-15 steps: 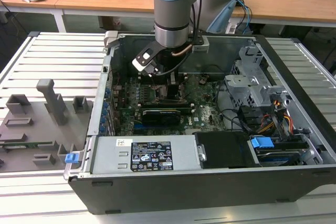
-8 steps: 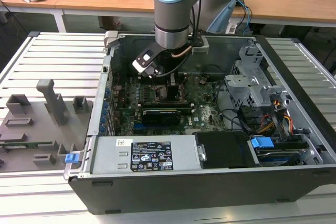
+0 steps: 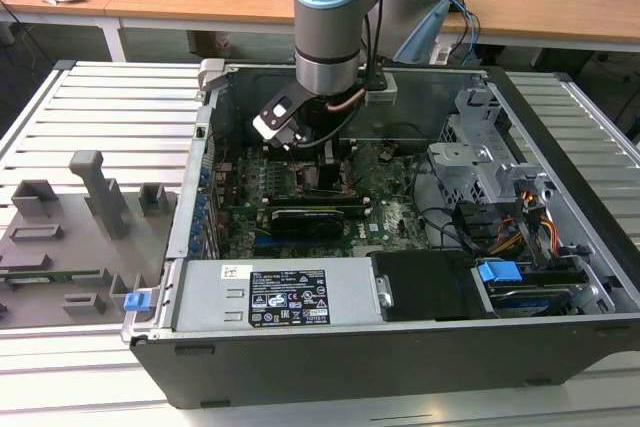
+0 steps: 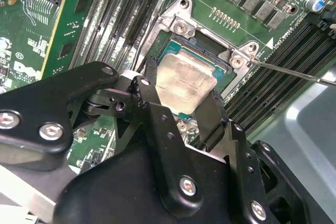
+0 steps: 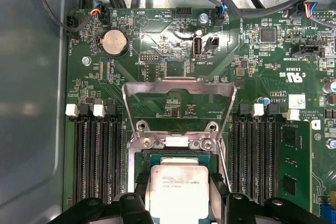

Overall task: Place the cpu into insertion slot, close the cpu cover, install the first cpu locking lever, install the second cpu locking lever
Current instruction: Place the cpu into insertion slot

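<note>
Arm pose: the arm (image 3: 335, 7) comes down from the upper middle of the exterior view. Its last segment is near upright and its wrist is inside the open computer case (image 3: 400, 362).
Gripper: the gripper (image 3: 325, 172) hangs over the green board at the back of the case. In both wrist views its 2 black fingers (image 4: 212, 111) stand open at opposite edges of the cpu (image 4: 186, 85), so the gripper (image 4: 184, 95) is not grasping it.
Cpu: the pale metal face is up, directly over the insertion slot (image 4: 207, 45). In the first wrist view the cpu (image 5: 178, 195) sits between the fingers of the gripper (image 5: 179, 182). I cannot tell whether it is fully seated.
Cpu cover: the silver frame (image 5: 178, 83) is swung open and tilted back from the slot's hinge edge, apart from the cpu.
Lever: 1 thin metal rod (image 4: 289, 72) runs out from a corner of the slot, unlatched.
Edges near the slot: memory slots (image 5: 97, 156) flank it closely on 2 sides, with the grey case wall (image 5: 31, 103) beyond 1 bank.
Open room: in the exterior view a black graphics card (image 3: 315, 215) lies just in front of the gripper. The drive cage (image 3: 480, 157) stands well apart on the exterior view's right.
Bench: the slatted metal bench (image 3: 110, 97) carries the case.
</note>
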`<state>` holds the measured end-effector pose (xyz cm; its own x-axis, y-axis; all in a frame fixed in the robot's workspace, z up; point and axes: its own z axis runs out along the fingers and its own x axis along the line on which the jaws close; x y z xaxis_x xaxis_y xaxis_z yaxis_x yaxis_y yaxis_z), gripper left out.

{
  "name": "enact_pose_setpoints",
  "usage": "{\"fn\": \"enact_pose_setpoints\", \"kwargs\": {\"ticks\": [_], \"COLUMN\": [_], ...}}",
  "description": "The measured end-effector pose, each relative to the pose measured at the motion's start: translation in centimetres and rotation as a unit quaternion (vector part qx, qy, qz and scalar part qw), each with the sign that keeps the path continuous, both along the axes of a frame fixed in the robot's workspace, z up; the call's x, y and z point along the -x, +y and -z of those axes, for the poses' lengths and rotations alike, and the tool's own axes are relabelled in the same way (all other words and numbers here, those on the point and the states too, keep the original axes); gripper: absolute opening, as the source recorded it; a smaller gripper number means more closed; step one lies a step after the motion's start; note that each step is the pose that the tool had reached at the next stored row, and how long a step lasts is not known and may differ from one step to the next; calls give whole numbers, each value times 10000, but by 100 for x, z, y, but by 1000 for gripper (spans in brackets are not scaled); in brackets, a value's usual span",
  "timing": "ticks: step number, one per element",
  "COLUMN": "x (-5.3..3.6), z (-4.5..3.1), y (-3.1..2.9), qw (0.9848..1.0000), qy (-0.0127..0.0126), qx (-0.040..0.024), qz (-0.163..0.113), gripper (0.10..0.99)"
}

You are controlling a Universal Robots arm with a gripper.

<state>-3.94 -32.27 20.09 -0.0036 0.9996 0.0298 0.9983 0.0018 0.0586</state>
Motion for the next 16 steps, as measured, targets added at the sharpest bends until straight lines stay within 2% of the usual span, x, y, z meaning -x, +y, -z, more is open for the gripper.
{"fn": "enact_pose_setpoints", "kwargs": {"ticks": [9,10,16], "x": [3,4,4], "z": [0,0,2], "y": [0,0,29], "qw": [10000,10000,10000], "qy": [0,0,0], "qx": [-1,0,0], "qz": [0,0,0], "gripper": [549,612,612]}}
